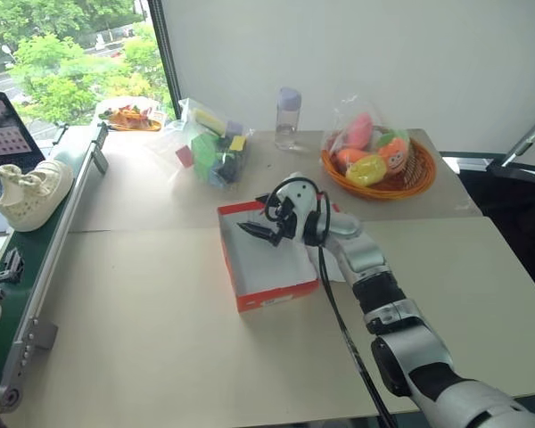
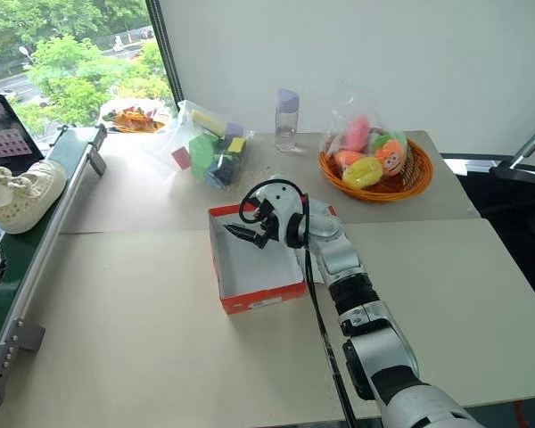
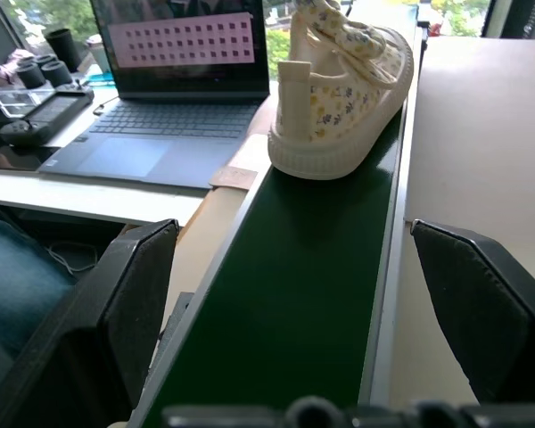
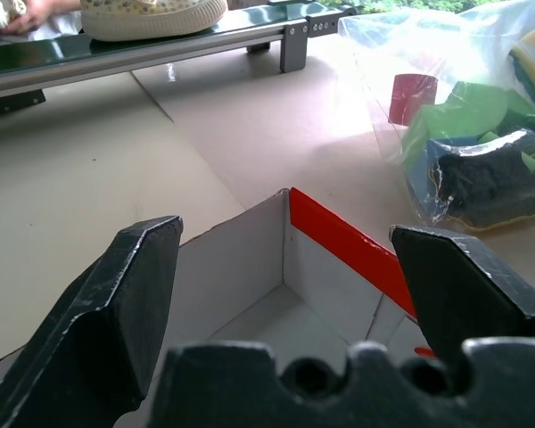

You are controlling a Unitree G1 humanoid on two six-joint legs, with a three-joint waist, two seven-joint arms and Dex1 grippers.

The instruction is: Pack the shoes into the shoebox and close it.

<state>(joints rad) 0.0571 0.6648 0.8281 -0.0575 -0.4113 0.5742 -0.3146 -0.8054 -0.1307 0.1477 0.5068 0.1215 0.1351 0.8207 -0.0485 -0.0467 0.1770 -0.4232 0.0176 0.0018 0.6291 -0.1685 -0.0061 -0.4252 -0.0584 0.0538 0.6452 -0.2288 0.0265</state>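
Beige surface (image 1: 160, 321) under window light, white wall behind; green conveyor belt (image 3: 294, 294) along my left edge, laptop (image 3: 160, 98) beyond it.

Shoebox (image 1: 269, 294): open, red outside, white inside, near the middle of the surface. Nothing in it that I can see. Lid not picked out with certainty.

One shoe (image 1: 31, 194): cream, low, small printed pattern on the upper, lying on the belt, well apart from the box. Second shoe not located.

Right pincer (image 1: 260, 230): hovering over the open box, roughly level, pointing across it. Jaws spread wide, holding nothing.

Left pincer (image 3: 294, 267): out over the belt, facing the shoe's heel end. Jaws wide apart, empty. Shoe lies ahead, no contact.

Clutter at the back: bag of coloured blocks (image 1: 212, 147), clear bottle (image 1: 287, 118), orange basket (image 1: 379, 183) of bagged toys. Not mine to touch.

Step in hand, as I judge it: fetch the shoe off the belt with the left.
- Run the approach along the belt, so the jaws straddle the heel or the narrow waist of the shoe, not its full length.
- Keep low but off the belt rails.
- Close on sole and upper together; soft fabric may fold.
- Lift clear of the rail before crossing to the box.
- Right pincer should back off the box mouth first, or the arms will crowd each other.
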